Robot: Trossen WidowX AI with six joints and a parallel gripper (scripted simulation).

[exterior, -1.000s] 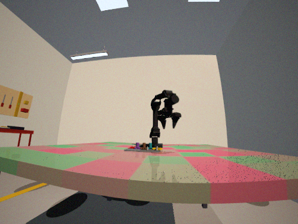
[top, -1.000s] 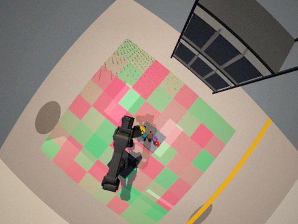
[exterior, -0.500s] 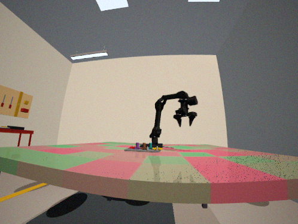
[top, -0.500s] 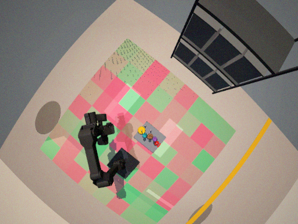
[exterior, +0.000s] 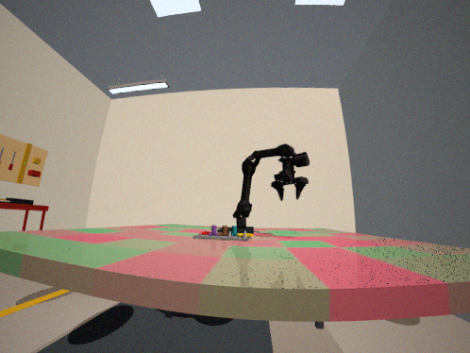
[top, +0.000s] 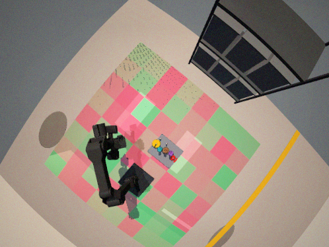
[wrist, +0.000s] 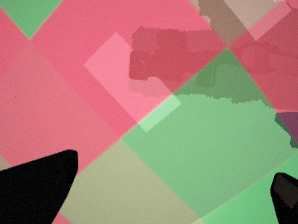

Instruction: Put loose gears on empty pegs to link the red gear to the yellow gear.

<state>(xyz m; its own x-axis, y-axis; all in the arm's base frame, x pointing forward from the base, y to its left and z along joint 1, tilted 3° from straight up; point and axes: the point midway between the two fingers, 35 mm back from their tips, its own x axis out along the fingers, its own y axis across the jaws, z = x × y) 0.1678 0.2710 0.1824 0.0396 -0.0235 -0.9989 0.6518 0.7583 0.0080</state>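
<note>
The grey board (top: pixel 160 160) (exterior: pixel 219 237) carries a row of gears: the yellow gear with a black stripe (top: pixel 156 143) (exterior: pixel 246 235), a teal gear (top: pixel 160 149) (exterior: pixel 234 230), a brown gear (top: pixel 166 150) (exterior: pixel 225 230), a purple gear (top: pixel 170 153) (exterior: pixel 213 230) and the red gear (top: pixel 173 158) (exterior: pixel 205 233). Neighbours in the row look adjacent; these views are too small to tell exact tooth contact. Bare pegs stand beside the row. My gripper (top: pixel 117 148) (exterior: pixel 290 198) (wrist: pixel 176 172) is open and empty, high above the table and off to the yellow gear's side of the board.
The checkered table (top: pixel 198 185) (exterior: pixel 165 264) (wrist: pixel 175 195) lies below the gripper. The dark arm base (top: pixel 142 179) stands near the board. A small purplish patch (top: pixel 124 160) (wrist: pixel 288 125) shows on the table; I cannot tell whether it is a thing or a shadowed tile.
</note>
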